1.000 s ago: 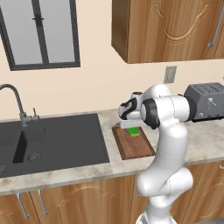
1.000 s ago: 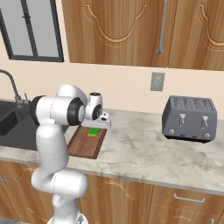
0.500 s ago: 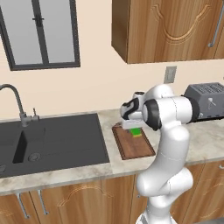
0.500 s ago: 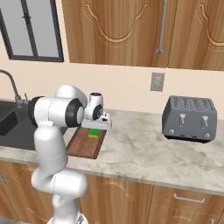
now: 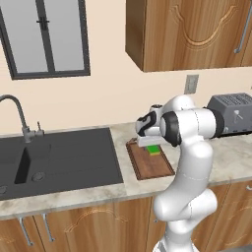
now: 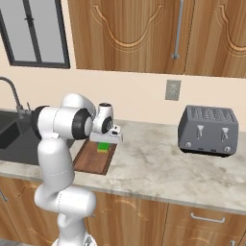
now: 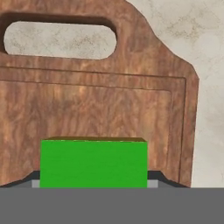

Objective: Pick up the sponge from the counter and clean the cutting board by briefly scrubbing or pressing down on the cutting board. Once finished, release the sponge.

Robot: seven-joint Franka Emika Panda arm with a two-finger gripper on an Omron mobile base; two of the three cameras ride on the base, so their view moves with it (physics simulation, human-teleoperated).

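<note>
Before me the marbled tabletop (image 6: 158, 168) carries the cutting board (image 6: 91, 161) at centre left, the toaster (image 6: 207, 130) at right.

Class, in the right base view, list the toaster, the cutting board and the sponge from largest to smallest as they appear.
1. The toaster looks largest.
2. The cutting board comes next, though the arm hides part of it, so its rank against the toaster is unsure.
3. The sponge is plainly smallest, a green patch below the gripper.
</note>
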